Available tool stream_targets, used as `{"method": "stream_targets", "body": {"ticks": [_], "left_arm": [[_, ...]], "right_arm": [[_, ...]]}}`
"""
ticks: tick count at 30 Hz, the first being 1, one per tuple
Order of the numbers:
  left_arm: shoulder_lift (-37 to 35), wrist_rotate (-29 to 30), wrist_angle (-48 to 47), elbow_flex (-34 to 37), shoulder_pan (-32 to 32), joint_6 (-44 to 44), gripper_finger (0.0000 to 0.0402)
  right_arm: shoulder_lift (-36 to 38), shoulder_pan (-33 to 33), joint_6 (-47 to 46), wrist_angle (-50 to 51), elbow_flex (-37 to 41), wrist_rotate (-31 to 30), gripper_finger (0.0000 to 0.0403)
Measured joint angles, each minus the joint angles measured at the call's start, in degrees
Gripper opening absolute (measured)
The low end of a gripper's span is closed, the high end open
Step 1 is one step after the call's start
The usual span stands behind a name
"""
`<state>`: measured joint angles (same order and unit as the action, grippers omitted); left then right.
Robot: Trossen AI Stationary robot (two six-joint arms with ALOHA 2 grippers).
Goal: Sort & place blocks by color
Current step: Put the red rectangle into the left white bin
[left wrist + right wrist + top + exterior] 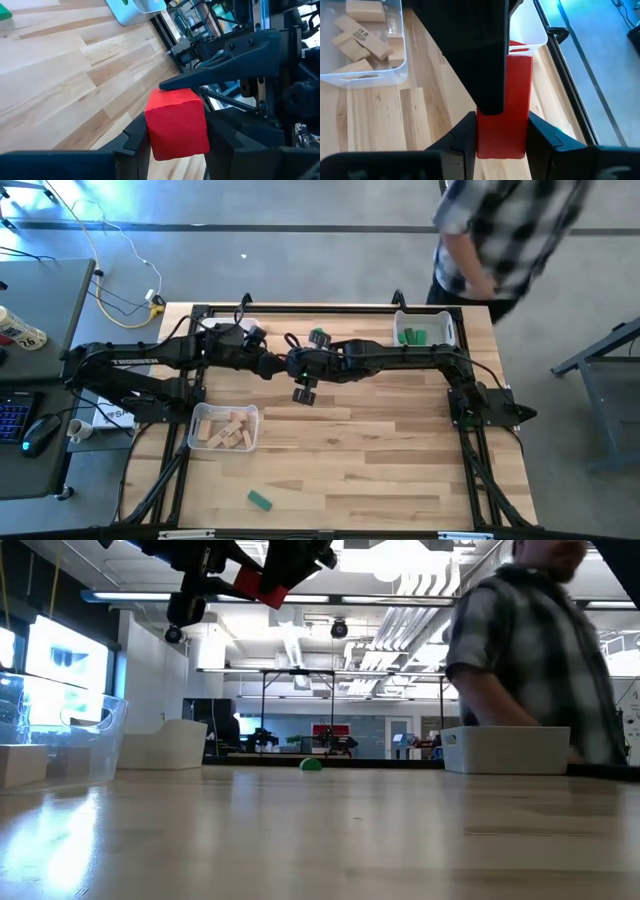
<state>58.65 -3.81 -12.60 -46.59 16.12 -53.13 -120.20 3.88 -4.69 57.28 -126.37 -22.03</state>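
A red block (262, 585) is held high above the middle of the table, where both grippers meet. My left gripper (288, 364) comes from the table's left and is shut on the block (177, 122). My right gripper (308, 366) comes from the right and is shut on the same block (512, 115). A green block (260, 500) lies flat on the table near the front edge. Another green block (320, 337) lies near the far edge and also shows in the low view (311, 764). My left gripper pinches the red block's two opposite sides (152, 125) between its two fingers, coming level from the table's left. The block is clear of the table. My right gripper pinches the block's two long sides (520, 130) between its two fingers, coming slanted down from the table's right; the other arm's finger (485, 60) covers part of the block.
A clear bin (198, 442) of plain wood blocks stands at front left. A white bin (448, 328) with green blocks stands at far right, another white bin (222, 326) at far left. A person in a checked shirt (505, 230) stands beyond the far right corner.
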Motion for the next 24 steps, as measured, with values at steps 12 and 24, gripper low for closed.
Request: {"method": "stream_targets", "body": {"ticks": [12, 24], "left_arm": [[-0.02, 1.47, 0.03, 0.0, -0.01, 6.2, 0.0105], [-0.04, 9.74, -11.01, 0.0, 4.47, 13.74, 0.0105]], "right_arm": [[-0.02, 0.07, 2.07, 0.5, 0.0, 0.79, 0.0265], [-0.02, -0.77, 2.13, 1.99, 0.0, -4.99, 0.0274]]}}
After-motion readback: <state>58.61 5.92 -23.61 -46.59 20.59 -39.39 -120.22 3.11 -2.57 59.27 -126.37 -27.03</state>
